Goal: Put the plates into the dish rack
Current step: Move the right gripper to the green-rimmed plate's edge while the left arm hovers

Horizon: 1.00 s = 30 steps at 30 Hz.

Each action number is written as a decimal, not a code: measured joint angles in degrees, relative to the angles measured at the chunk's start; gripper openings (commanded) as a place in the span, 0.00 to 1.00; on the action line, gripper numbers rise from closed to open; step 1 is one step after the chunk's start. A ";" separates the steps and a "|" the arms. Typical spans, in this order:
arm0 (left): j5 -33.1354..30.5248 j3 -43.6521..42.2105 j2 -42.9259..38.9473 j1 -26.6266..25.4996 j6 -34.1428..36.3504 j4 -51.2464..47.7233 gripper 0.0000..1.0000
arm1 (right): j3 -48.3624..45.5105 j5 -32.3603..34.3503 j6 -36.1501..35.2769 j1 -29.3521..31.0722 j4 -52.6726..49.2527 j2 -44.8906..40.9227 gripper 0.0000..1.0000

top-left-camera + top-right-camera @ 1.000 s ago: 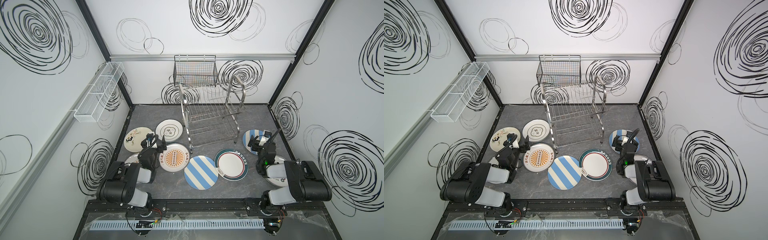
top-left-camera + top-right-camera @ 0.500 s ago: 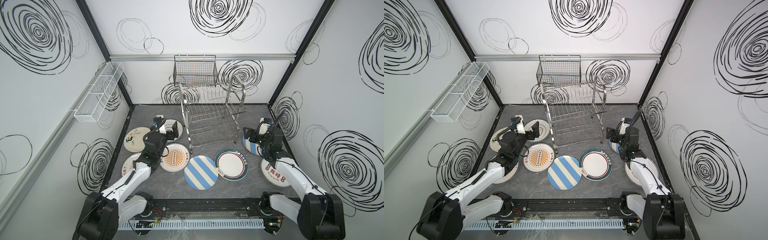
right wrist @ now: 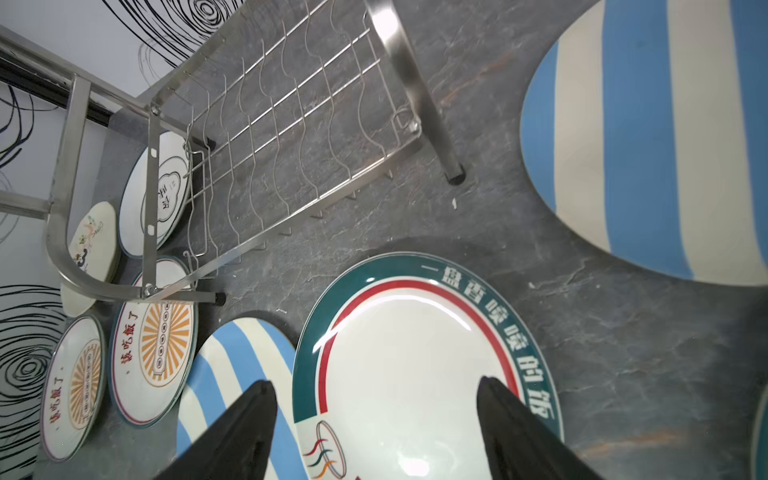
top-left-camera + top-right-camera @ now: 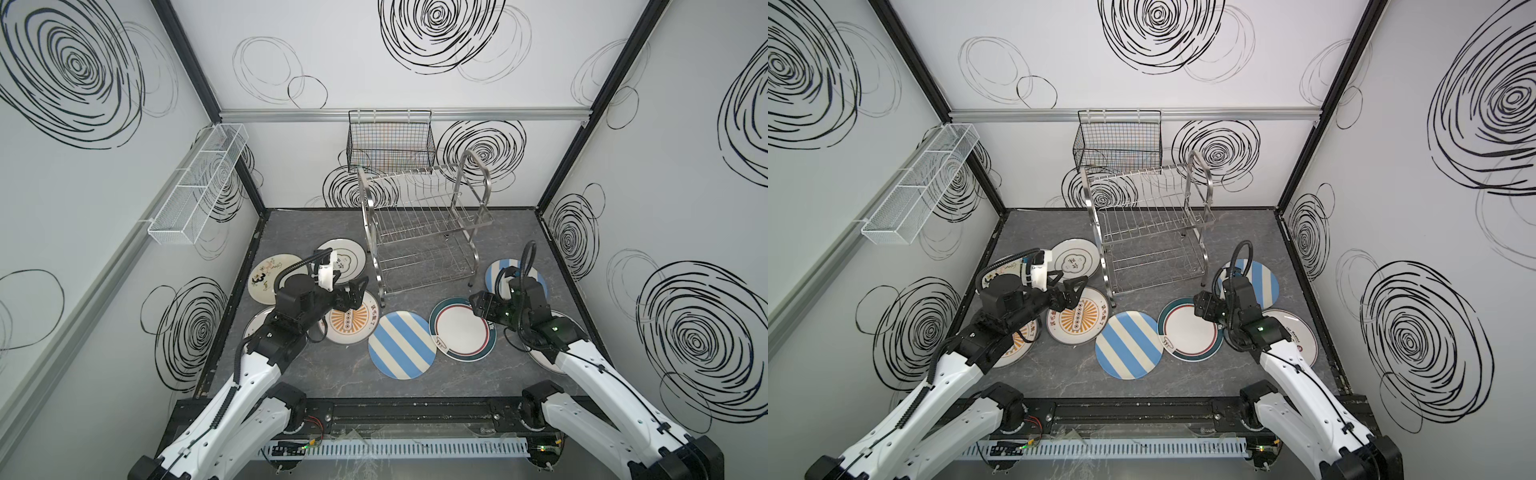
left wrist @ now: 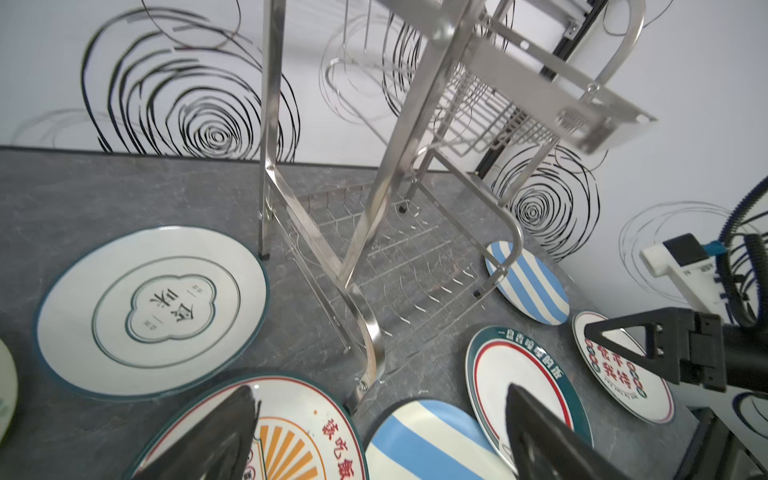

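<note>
The dish rack (image 4: pixel 424 232) stands empty at the back middle of the grey table. Several plates lie flat in front of it: an orange sunburst plate (image 4: pixel 353 322), a blue-and-white striped plate (image 4: pixel 401 351), a green-rimmed white plate (image 4: pixel 461 332) and a second striped plate (image 4: pixel 494 272). My left gripper (image 4: pixel 356 291) hovers open above the sunburst plate (image 5: pixel 291 440), beside the rack's front left leg. My right gripper (image 4: pixel 477 305) hangs open over the green-rimmed plate (image 3: pixel 407 374), holding nothing.
A cream printed plate (image 4: pixel 268 280) and a white cloud-motif plate (image 4: pixel 349 259) lie at the left. Each forearm covers part of another plate. A black wire basket (image 4: pixel 390 145) hangs on the back wall and a white mesh basket (image 4: pixel 199 187) on the left wall.
Both arms have unfolded from a tucked pose and brought their grippers inward. The left gripper came over the sunburst plate. The right gripper swung from the far striped plate to the green-rimmed plate.
</note>
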 measured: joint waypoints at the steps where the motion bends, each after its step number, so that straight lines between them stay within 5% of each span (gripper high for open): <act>1: 0.98 -0.55 0.02 0.33 -0.04 -0.61 0.96 | -0.28 0.37 1.88 0.94 -0.46 0.20 0.78; 10: 7.56 -3.39 0.04 1.97 -0.04 -2.36 0.96 | -2.49 9.64 12.22 7.56 -9.18 -5.81 0.78; 30: 10.97 -3.41 2.80 3.63 -0.13 -2.36 0.96 | -16.79 8.02 18.84 7.10 -8.26 -9.84 0.74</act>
